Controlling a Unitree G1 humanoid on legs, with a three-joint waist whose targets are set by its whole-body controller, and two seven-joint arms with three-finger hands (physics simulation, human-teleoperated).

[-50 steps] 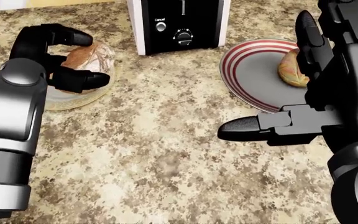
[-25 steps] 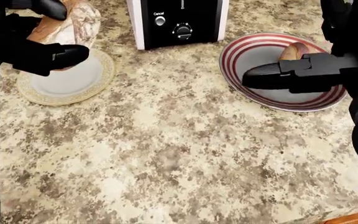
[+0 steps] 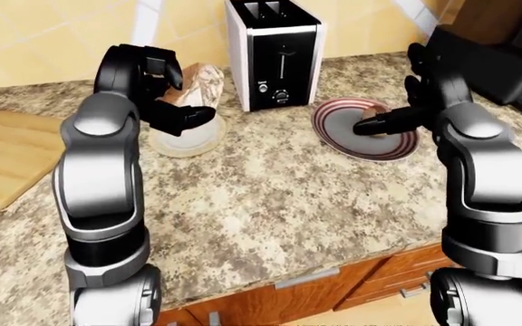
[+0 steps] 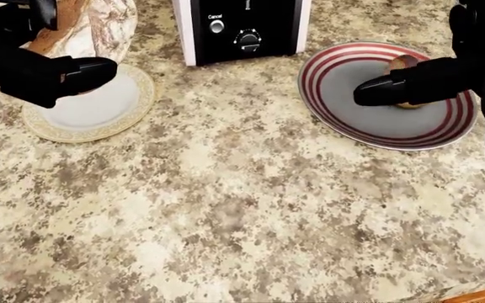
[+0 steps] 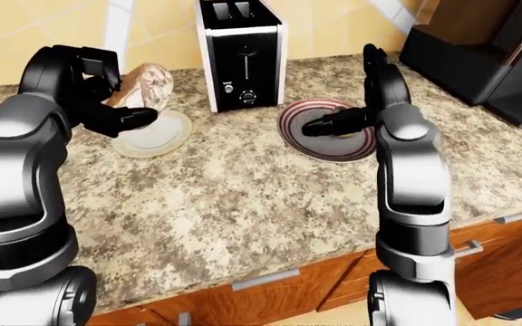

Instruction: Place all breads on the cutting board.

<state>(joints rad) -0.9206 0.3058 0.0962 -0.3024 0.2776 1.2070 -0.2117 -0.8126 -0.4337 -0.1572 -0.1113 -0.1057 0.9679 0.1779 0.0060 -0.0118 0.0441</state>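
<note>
My left hand point(image 3: 185, 92) is shut on a crusty bread loaf point(image 3: 205, 80) and holds it in the air above a cream plate point(image 4: 99, 108), which is bare. A small bread roll point(image 4: 404, 63) lies on the red-striped plate point(image 4: 369, 126), right of the toaster. My right hand point(image 3: 390, 102) hovers open over that plate, its thumb pointing left just beside the roll and its fingers raised; it grips nothing. The wooden cutting board point(image 3: 7, 156) lies at the far left of the counter in the left-eye view, with nothing on it.
A black and white toaster point(image 3: 275, 61) stands between the two plates. A dark appliance point(image 5: 479, 51) sits at the counter's right end. The counter's near edge point(image 3: 316, 268) runs above wooden drawers.
My left hand has lifted the loaf off the cream plate, up and left in the head view. My right hand has moved forward and down over the striped plate.
</note>
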